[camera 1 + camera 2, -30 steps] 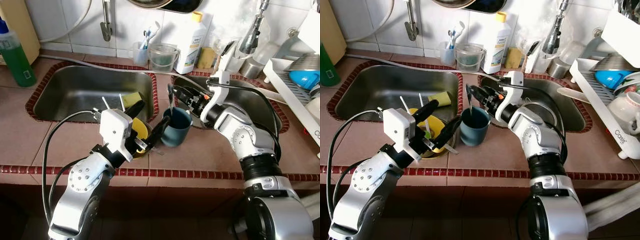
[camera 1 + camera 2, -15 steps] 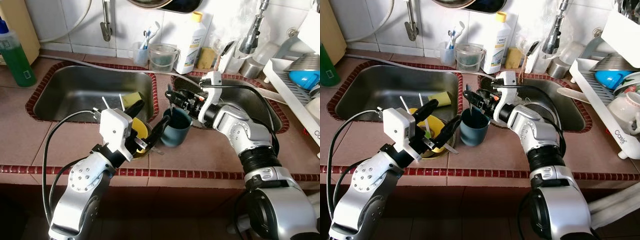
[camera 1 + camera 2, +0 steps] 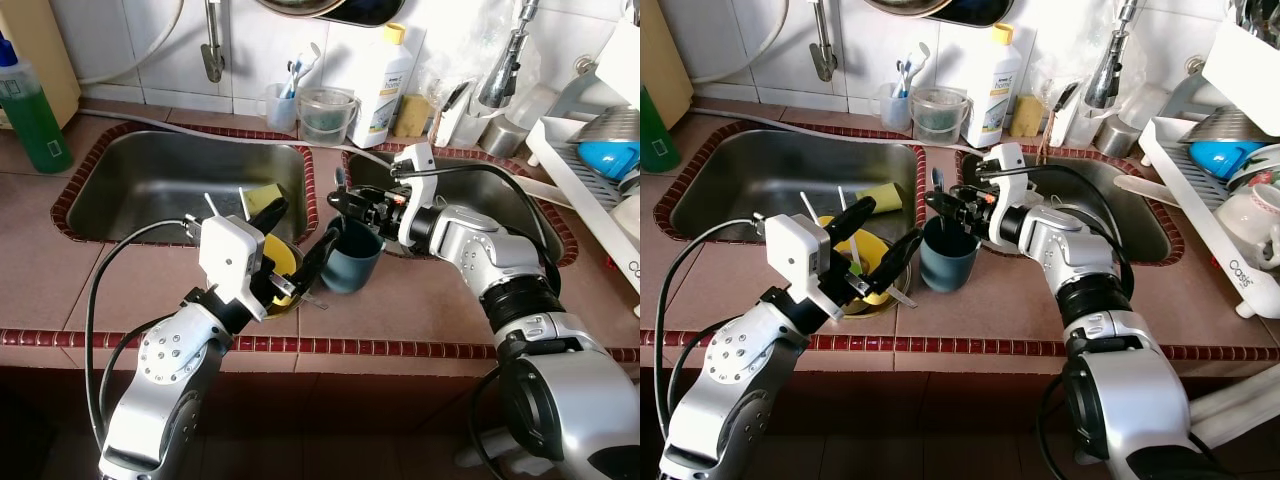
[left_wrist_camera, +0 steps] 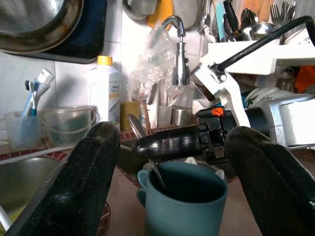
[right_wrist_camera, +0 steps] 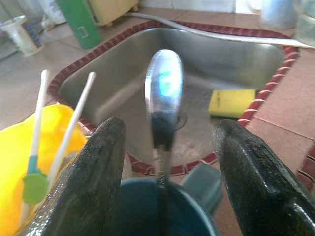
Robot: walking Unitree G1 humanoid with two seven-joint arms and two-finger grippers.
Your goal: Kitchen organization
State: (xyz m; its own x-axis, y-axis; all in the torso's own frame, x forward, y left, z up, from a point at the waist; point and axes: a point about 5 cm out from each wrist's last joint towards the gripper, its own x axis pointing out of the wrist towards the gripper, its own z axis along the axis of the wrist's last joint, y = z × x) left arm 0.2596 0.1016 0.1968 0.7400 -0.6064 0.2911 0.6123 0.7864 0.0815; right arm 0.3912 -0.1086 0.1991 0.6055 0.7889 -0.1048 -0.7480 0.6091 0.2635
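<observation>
On the tiled counter (image 3: 420, 300) between two steel sinks, a teal ceramic mug (image 3: 352, 256) holds a shiny metal spoon (image 5: 164, 93). The right end effector (image 3: 345, 203), released, straddles the spoon's handle; the left end effector (image 3: 297, 238), spread wide, flanks the mug.

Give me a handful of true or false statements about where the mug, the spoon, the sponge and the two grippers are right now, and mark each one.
1. The teal mug stands on the tiled counter between the two sinks. True.
2. A metal spoon stands in the mug, handle down and bowl up. True.
3. The right gripper is clamped shut on the spoon. False: its fingers are spread, one on each side of the spoon with gaps showing.
4. The yellow sponge lies on the counter beside the mug. False: it lies inside the left sink.
5. The left gripper is open, a finger on either side of the mug. True.
6. The yellow bowl holds white-handled utensils. True.
</observation>
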